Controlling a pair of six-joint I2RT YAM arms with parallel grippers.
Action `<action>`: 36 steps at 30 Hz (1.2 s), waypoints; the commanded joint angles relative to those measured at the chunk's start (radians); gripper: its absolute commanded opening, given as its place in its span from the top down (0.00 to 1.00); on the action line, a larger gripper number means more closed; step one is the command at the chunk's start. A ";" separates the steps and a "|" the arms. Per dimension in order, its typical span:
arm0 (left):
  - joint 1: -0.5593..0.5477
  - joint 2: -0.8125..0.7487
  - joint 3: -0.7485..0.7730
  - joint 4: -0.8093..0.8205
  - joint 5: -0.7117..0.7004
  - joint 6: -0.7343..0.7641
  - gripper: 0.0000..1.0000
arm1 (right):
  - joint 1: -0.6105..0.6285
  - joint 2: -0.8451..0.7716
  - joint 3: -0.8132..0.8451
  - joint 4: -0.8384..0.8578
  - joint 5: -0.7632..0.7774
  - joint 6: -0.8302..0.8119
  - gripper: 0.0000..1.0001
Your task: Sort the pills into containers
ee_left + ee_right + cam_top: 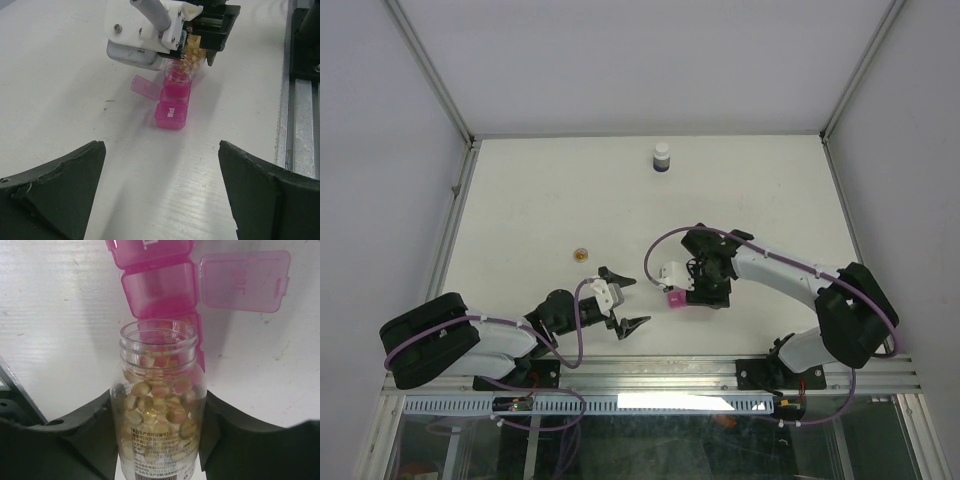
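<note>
My right gripper [158, 415] is shut on a small clear bottle [159, 405] with no cap, filled with yellow-orange pills [155, 402]. The bottle is held on its side over the pink pill organiser [160, 290], right above an open compartment whose lid [245, 281] is flipped to the side. In the left wrist view the bottle [179, 75] hangs over the organiser [172, 107], whose near lid reads "Wed". In the top view the right gripper [705, 283] is at the organiser [673, 298]. My left gripper [625, 298] is open and empty, a short way left of the organiser.
A dark bottle with a white cap [662, 157] stands at the table's far edge. A small round orange cap [582, 254] lies on the table left of centre. A metal rail [300, 125] runs along the near edge.
</note>
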 commanded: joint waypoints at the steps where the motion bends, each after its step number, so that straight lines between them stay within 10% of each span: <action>1: -0.007 -0.018 -0.016 0.042 0.003 -0.008 0.01 | 0.008 0.006 0.059 -0.019 0.037 0.016 1.00; 36: -0.007 -0.039 -0.027 0.047 0.005 -0.009 0.01 | 0.040 -0.008 0.026 0.014 0.081 0.031 1.00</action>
